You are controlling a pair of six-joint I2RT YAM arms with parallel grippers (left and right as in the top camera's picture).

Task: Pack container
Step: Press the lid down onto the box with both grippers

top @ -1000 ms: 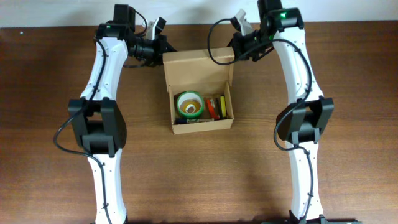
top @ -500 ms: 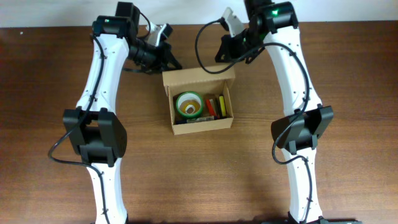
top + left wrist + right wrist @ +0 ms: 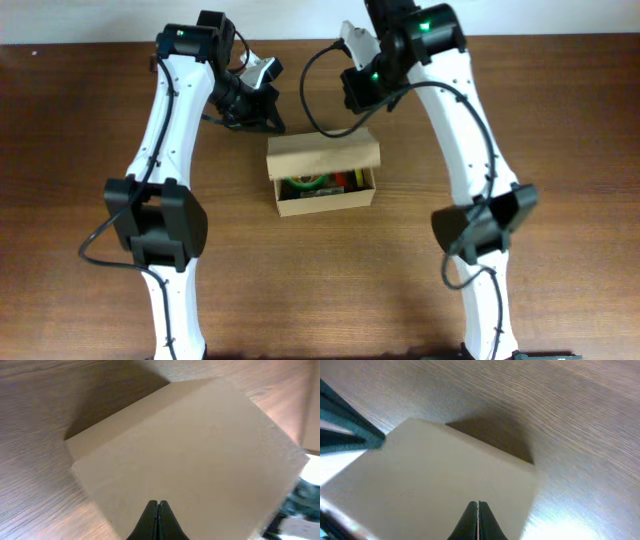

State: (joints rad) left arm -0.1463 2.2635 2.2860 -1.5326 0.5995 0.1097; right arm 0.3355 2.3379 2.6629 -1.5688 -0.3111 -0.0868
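Note:
The container (image 3: pixel 322 200), a tan cardboard box, sits mid-table with its flap lid (image 3: pixel 322 155) tilted forward over most of the opening. A green tape roll (image 3: pixel 304 183) and red and orange sticks (image 3: pixel 350 180) show under the lid's front edge. My left gripper (image 3: pixel 270 122) is shut and sits at the lid's back left. My right gripper (image 3: pixel 362 110) is shut at the lid's back right. In the left wrist view the shut tips (image 3: pixel 157 505) show in front of the lid (image 3: pixel 190 445). In the right wrist view the shut tips (image 3: pixel 478 505) show in front of the lid (image 3: pixel 430 480).
The brown wooden table (image 3: pixel 320 290) extends in front of the box. Its far edge (image 3: pixel 300 40) runs just behind both wrists. Cables hang by each wrist, one looping close above the lid (image 3: pixel 320 125).
Both grippers have moved back toward me, behind the box. The lid has swung from lying open at the back to tilting over the opening, hiding most of the items.

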